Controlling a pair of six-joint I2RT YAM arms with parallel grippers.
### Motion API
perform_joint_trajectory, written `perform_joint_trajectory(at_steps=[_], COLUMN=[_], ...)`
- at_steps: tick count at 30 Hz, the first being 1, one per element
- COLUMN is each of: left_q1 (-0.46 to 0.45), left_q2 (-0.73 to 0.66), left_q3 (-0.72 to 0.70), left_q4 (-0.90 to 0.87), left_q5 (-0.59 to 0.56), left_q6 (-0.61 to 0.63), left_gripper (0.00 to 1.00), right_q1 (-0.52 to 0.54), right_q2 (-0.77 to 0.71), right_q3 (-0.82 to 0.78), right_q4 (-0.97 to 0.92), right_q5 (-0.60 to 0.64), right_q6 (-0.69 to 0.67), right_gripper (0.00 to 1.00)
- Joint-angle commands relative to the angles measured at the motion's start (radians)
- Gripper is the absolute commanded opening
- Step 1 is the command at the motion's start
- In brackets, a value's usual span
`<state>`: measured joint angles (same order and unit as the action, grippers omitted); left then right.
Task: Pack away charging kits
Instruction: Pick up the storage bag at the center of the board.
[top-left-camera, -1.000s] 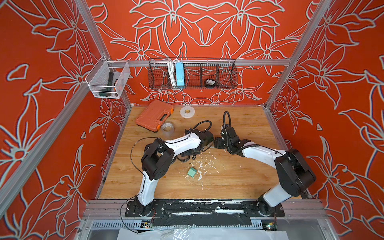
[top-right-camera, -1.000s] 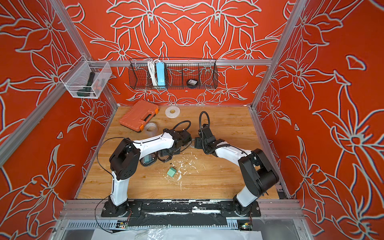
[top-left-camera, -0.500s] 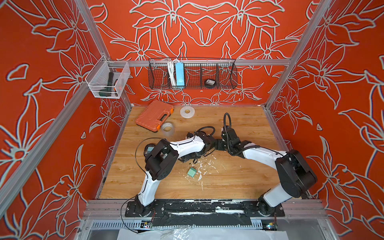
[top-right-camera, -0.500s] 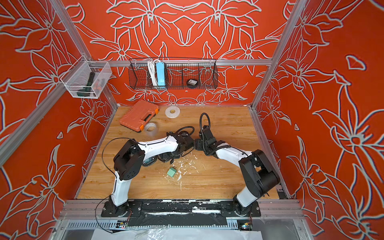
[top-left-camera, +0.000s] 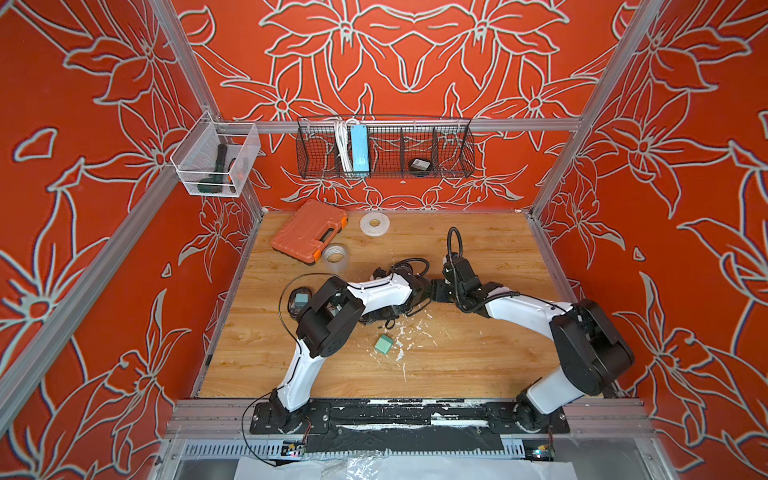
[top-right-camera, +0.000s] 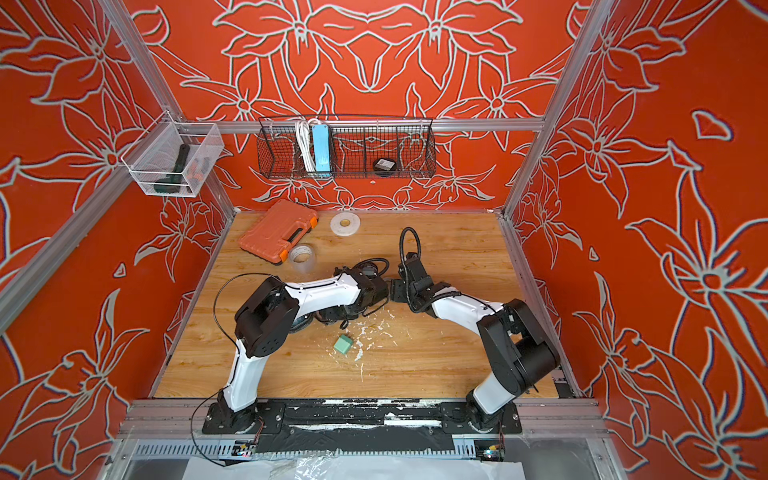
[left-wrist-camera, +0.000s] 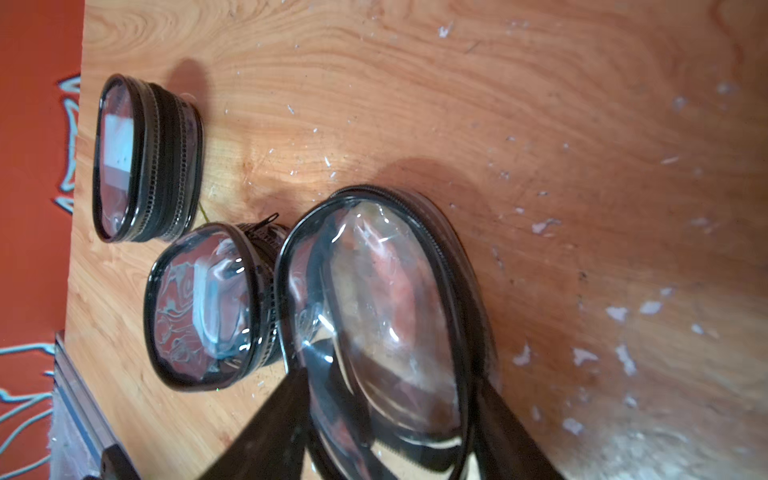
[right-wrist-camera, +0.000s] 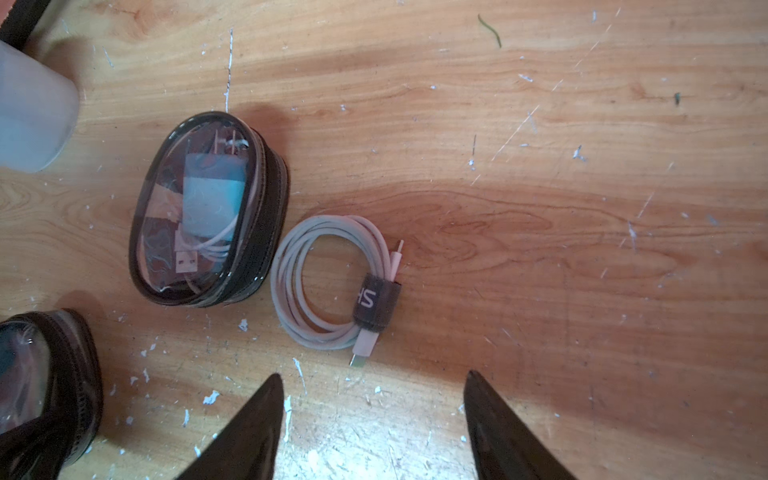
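Observation:
An empty clear-topped pouch (left-wrist-camera: 386, 316) stands between my left gripper's (left-wrist-camera: 390, 376) fingers, and both fingers (left-wrist-camera: 270, 419) press on its black rim. Two zipped pouches lie beyond it: one (left-wrist-camera: 203, 307) holds a teal adapter, the other (left-wrist-camera: 141, 158) is nearer the wall. In both top views my left forearm hides that gripper. My right gripper (right-wrist-camera: 372, 374) hangs open over bare wood, a short way from a coiled white cable (right-wrist-camera: 332, 282). A packed pouch (right-wrist-camera: 208, 208) lies beside the cable. A loose teal cube adapter (top-left-camera: 384, 345) rests on the table toward the front.
At the back left lie an orange case (top-left-camera: 309, 230) and two tape rolls (top-left-camera: 375, 223) (top-left-camera: 336, 254). The wire basket (top-left-camera: 453, 149) on the back wall holds a blue power strip (top-left-camera: 359, 147) and a dark pouch (top-left-camera: 419, 165). White flecks litter the table's middle.
My left arm has reached farther right, until its wrist meets the right gripper, and its jaws have narrowed round the empty pouch. The right arm has barely moved.

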<state>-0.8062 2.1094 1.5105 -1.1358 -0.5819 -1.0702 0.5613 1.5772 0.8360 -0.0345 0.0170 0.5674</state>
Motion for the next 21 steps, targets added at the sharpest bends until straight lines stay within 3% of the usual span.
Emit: perform_joint_trajectory(at_steps=[1, 4, 11, 21], left_q1=[-0.005, -0.005, -0.009, -0.059], left_q2=[0.023, 0.020, -0.016, -0.128], left_q3=[-0.016, -0.011, -0.005, -0.055], left_q4=[-0.018, -0.018, 0.005, 0.137], left_q5=[-0.019, -0.022, -0.033, -0.040], left_q6=[0.001, 0.005, 0.034, 0.154], left_gripper=[0.41, 0.20, 0.00, 0.00], right_q1=[0.000, 0.000, -0.001, -0.022], right_q2=[-0.006, 0.001, 0.017, 0.164], right_q3=[-0.020, -0.020, -0.012, 0.126], right_q4=[0.021, 0.024, 0.031, -0.002], right_q5=[-0.004, -0.007, 0.007, -0.008], right_q6=[0.017, 0.020, 0.031, 0.021], right_gripper=[0.69, 0.69, 0.69, 0.62])
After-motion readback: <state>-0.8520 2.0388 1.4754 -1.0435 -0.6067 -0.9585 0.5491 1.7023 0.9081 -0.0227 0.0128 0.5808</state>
